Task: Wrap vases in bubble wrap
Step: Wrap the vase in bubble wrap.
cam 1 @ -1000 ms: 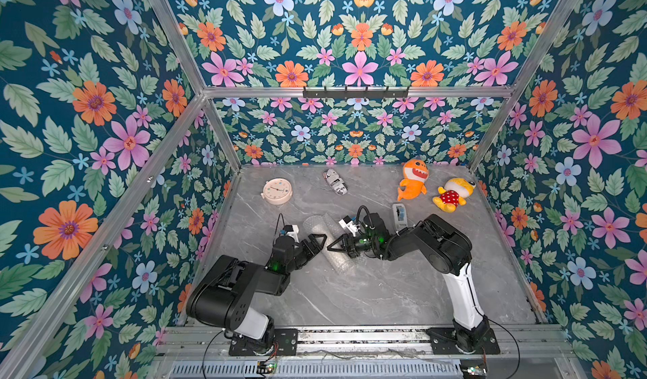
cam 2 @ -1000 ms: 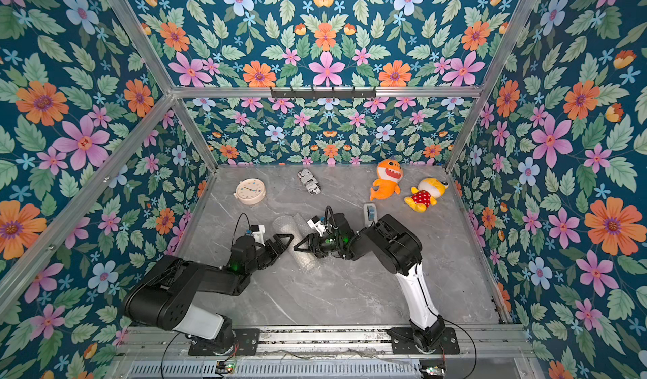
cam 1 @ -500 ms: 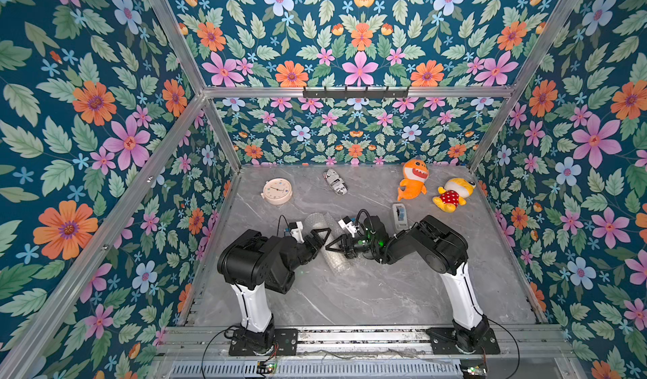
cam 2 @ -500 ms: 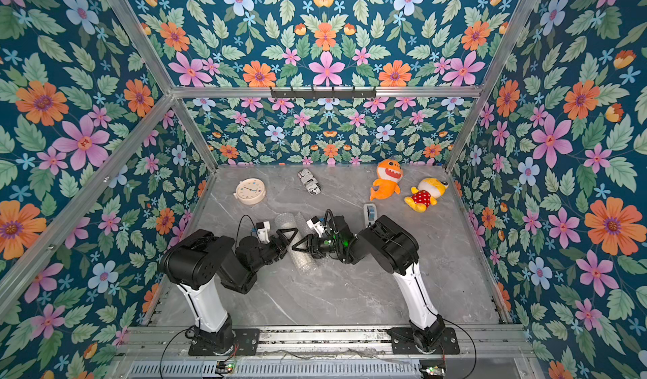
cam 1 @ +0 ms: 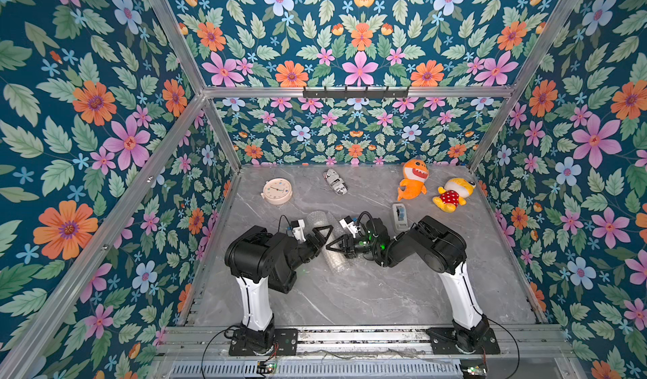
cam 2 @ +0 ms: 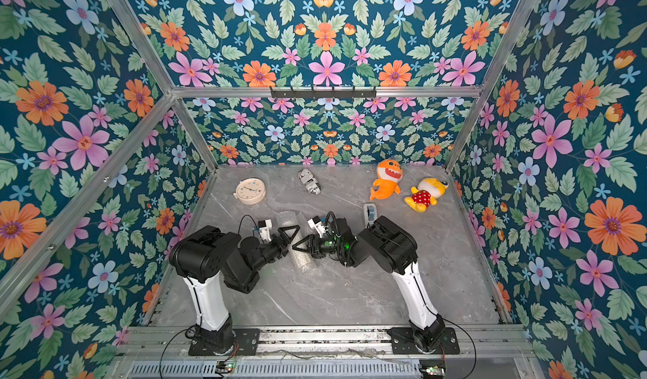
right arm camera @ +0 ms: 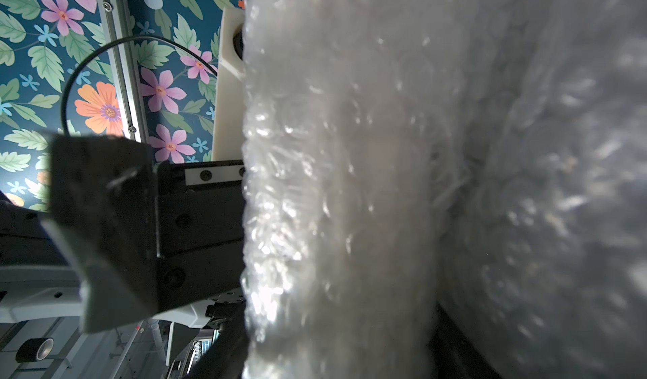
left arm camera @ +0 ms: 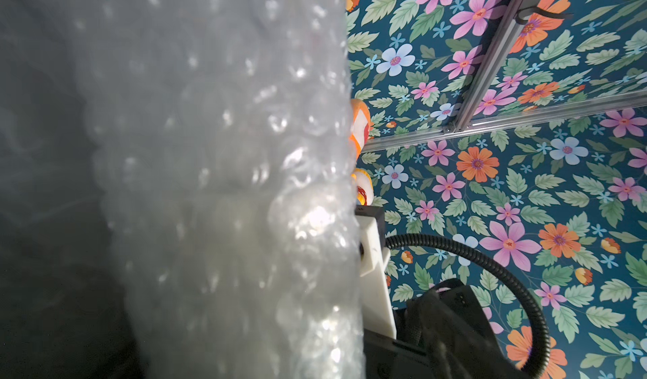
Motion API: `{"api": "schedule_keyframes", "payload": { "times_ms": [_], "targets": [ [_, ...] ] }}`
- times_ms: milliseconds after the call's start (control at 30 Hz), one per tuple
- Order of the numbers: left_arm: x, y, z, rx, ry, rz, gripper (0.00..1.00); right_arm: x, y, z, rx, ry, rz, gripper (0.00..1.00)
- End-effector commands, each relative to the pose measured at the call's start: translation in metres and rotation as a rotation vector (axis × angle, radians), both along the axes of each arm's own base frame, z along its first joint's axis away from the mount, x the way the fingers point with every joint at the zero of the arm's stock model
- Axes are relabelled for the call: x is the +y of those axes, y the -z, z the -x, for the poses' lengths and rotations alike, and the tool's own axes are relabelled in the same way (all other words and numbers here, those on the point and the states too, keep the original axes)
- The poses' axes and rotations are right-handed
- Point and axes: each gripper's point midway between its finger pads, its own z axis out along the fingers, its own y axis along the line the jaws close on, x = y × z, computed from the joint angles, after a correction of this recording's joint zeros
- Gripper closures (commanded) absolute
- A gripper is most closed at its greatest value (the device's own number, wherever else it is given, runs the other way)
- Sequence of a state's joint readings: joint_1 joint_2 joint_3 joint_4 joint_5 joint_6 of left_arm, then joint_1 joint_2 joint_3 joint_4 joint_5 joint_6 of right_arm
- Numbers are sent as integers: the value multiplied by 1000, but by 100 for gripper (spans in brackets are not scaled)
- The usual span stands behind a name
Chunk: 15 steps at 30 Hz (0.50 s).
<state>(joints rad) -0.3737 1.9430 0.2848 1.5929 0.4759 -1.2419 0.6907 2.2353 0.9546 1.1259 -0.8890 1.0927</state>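
The wrap point(cam 1: 335, 262) lies rolled into a tube in the middle of the grey surface point(cam 1: 367, 296), and both arms meet over it. No vase can be made out through the bubbles.

The left pincer point(cam 1: 321, 242) stands open at the roll's left side. In the right wrist view, one of its fingers point(right arm camera: 105, 226) is clear of the wrap point(right arm camera: 350, 184).

The right pincer point(cam 1: 332, 246) comes in from the opposite side and is closed round the roll.

Beyond the roll, toward the back wall, lies a black-and-white printed cylinder point(cam 2: 310, 182). Its lettering is too small to read beyond a stray "Y" and "xo". A round clock point(cam 1: 276, 191) sits back-left of the roll.
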Motion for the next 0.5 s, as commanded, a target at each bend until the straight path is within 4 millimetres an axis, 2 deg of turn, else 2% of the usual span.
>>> {"api": "schedule_keyframes", "payload": {
  "times_ms": [0, 233, 467],
  "targets": [
    [-5, 5, 6, 12, 35, 1, 2, 4, -9, 2, -8, -25, -31, 59],
    [-6, 2, 3, -2, 34, 5, 19, 5, -9, 6, -4, -47, -31, 59],
    [-3, 11, 2, 31, 19, -67, 40, 1, -5, 10, -2, -53, -4, 59]
  ]
}}
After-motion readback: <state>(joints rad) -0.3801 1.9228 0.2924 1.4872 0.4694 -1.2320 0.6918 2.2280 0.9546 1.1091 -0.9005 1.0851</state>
